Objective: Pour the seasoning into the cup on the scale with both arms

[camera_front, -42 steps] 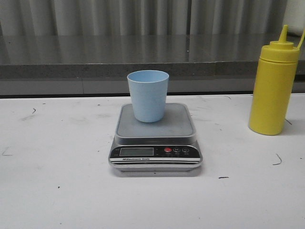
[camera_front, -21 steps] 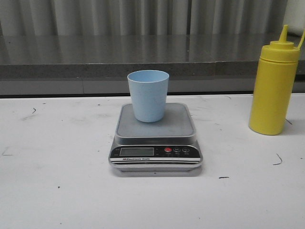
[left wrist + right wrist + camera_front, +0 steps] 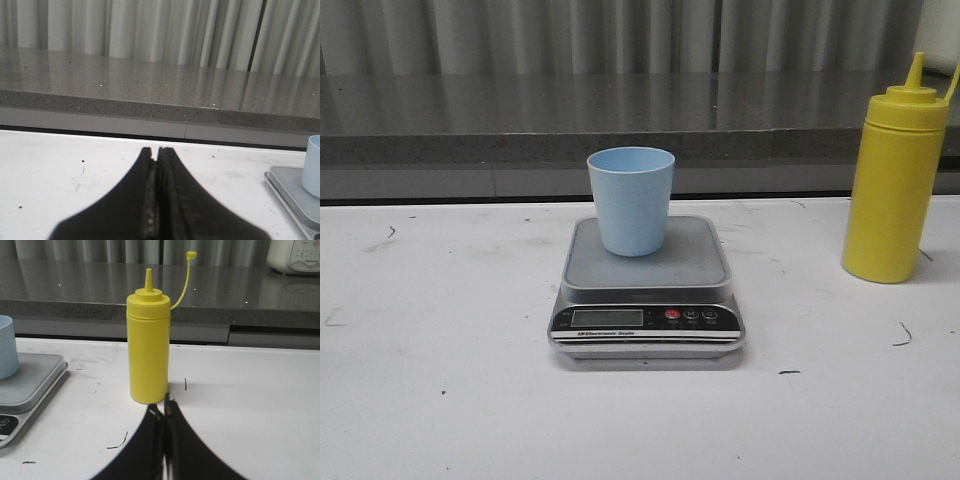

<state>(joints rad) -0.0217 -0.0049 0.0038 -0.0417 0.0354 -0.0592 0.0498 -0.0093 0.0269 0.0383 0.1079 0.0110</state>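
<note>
— What is changed since a second ago?
— Nothing is seen moved: cup point(image 3: 631, 200) on scale point(image 3: 647, 290), bottle point(image 3: 895, 180) far right on the bench point(image 3: 440, 400).
— End effectors?
— Left end effector point(image 3: 156, 152) and right end effector point(image 3: 161, 412) are both closed, empty.

Pale blue cup point(image 3: 631, 200) upright on silver scale point(image 3: 646, 290), yellow seasoning bottle point(image 3: 895, 185) upright, well right

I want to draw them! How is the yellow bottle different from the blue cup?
The yellow squeeze bottle is taller than the pale blue cup. The bottle has a pointed nozzle on top; the cup is open. The bottle stands on the white table; the cup stands on the scale. Both are upright.
</note>
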